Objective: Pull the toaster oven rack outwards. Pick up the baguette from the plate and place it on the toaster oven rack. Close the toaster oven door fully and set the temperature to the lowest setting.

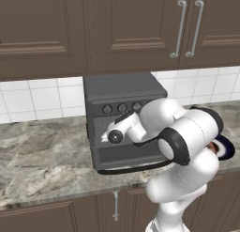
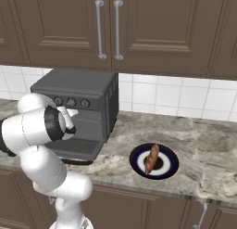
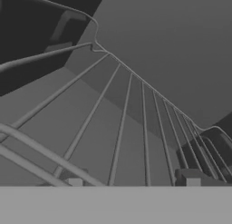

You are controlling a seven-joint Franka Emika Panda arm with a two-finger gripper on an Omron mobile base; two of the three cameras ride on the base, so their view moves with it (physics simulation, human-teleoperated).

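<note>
Risk entry — toaster oven rack (image 3: 136, 128): the front cross-wire lies low in the hand view, close to the two finger tips. If the jaws shut short of that wire, or on one thin bar only, the pull would likely slip off and the rack would stay inside. A pull angled off the rack's own line could jam it in its side guides.

Gripper (image 3: 133, 181): the finger tips stand apart, one at each side of several rack wires; whether they have hold of a wire cannot be told. The rack runs between and beyond them, its bars fanning away into the dark cavity; contact is hidden at the bottom edge.

Toaster oven (image 2: 88, 91): dark grey box on the counter against the tiled wall, knobs in a row across its front. Toaster oven door (image 1: 126, 156): dropped open, lying forward and low, its curved black handle toward the counter's front edge. The arm reaches over it into the opening — a low wrist could knock the door.

Baguette (image 2: 151, 157): resting on the plate (image 2: 170, 168), on the counter well to the right of the oven, apart from the arm. Not yet due.

Step in hand, as judged: the rack pull, first of the task.
</note>
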